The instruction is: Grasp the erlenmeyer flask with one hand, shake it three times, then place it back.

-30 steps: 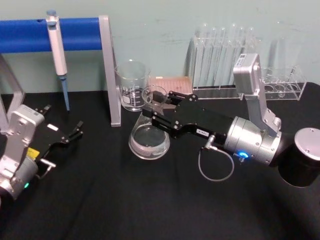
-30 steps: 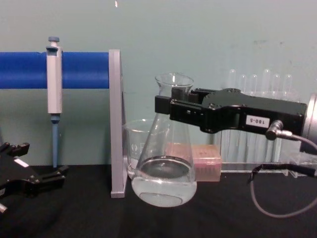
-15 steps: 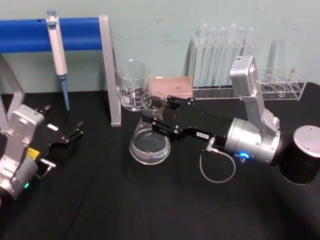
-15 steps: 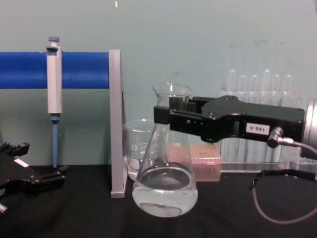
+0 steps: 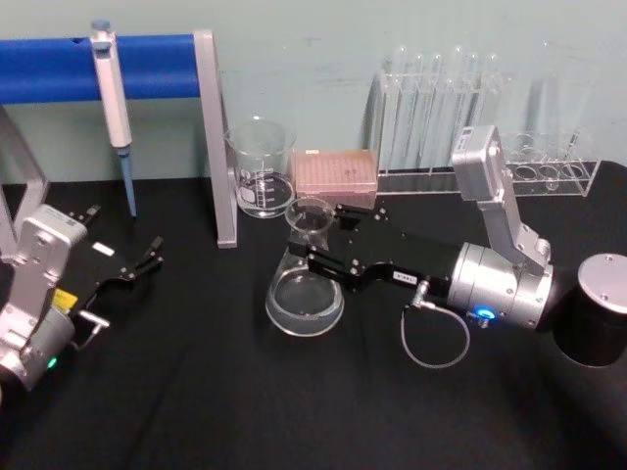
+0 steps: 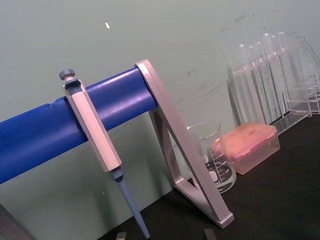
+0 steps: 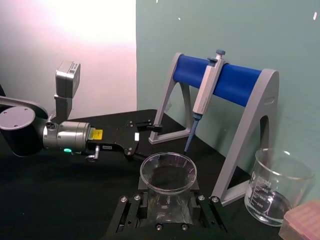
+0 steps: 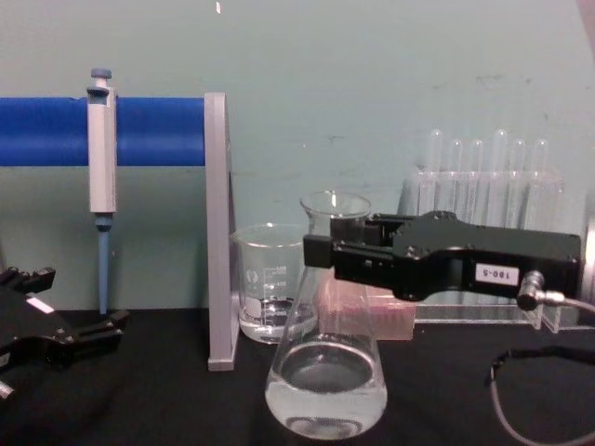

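Right gripper [image 5: 313, 247]: reaches in from the right side of the desk [image 5: 245, 392], and its two black fingers are clamped on the neck of the flask [image 5: 306, 294], one on each side just below the flared rim. In the right wrist view the fingers [image 7: 132, 201] press against the glass on both sides of the flask [image 7: 167, 185].

Flask: sits near the middle of the desk, in front of the beaker [image 5: 260, 171] and the pink box [image 5: 336, 169] and apart from both. A shallow pool of clear liquid lies in its wide base. From the chest view the flask [image 8: 325, 372] stands close to upright, with its base low against the black cloth. Whether the base rests on the cloth or hangs just above it cannot be told.

Left gripper [image 5: 122, 233]: parked near the left edge of the desk, well apart from the flask, with its fingers apart and nothing between them.

Other items: a pipette [image 5: 110, 88] hangs on the blue-barred stand [image 5: 157, 64] at the back left. A rack of test tubes [image 5: 431, 98] stands at the back right.
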Robot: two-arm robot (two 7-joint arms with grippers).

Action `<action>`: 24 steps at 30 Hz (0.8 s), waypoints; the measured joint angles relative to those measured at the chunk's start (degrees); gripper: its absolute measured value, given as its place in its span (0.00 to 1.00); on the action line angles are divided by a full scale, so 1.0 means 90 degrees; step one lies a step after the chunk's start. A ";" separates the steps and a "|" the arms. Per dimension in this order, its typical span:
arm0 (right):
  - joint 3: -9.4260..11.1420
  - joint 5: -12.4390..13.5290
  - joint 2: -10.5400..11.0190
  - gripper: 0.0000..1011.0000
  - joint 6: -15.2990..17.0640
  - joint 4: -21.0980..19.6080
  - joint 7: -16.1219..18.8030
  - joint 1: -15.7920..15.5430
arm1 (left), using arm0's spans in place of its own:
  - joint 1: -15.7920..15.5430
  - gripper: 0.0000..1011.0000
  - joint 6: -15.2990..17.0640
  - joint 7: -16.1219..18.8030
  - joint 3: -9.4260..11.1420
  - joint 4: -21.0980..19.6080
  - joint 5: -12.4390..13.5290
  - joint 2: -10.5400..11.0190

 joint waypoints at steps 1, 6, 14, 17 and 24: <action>-0.0010 0.0009 0.0006 0.44 -0.0010 0.0030 0.0018 0.0002 | 0.0000 0.99 0.0000 0.0000 0.0000 0.0000 0.0000 0.0000; -0.0045 0.0022 0.0012 0.44 -0.0055 0.0152 0.0097 0.0026 | 0.0000 0.99 0.0000 0.0000 0.0000 0.0000 0.0000 0.0000; -0.0103 0.0043 -0.0010 0.44 -0.0204 0.0376 0.0268 0.0084 | 0.0000 0.99 0.0000 0.0000 0.0000 0.0000 0.0000 0.0000; -0.0124 0.0056 -0.0016 0.44 -0.0242 0.0453 0.0326 0.0099 | 0.0000 0.99 0.0000 0.0000 0.0000 0.0000 0.0000 0.0000; -0.0172 0.0066 -0.0026 0.44 -0.0266 0.0600 0.0415 0.0129 | 0.0000 0.99 0.0000 0.0000 0.0000 0.0000 0.0000 0.0000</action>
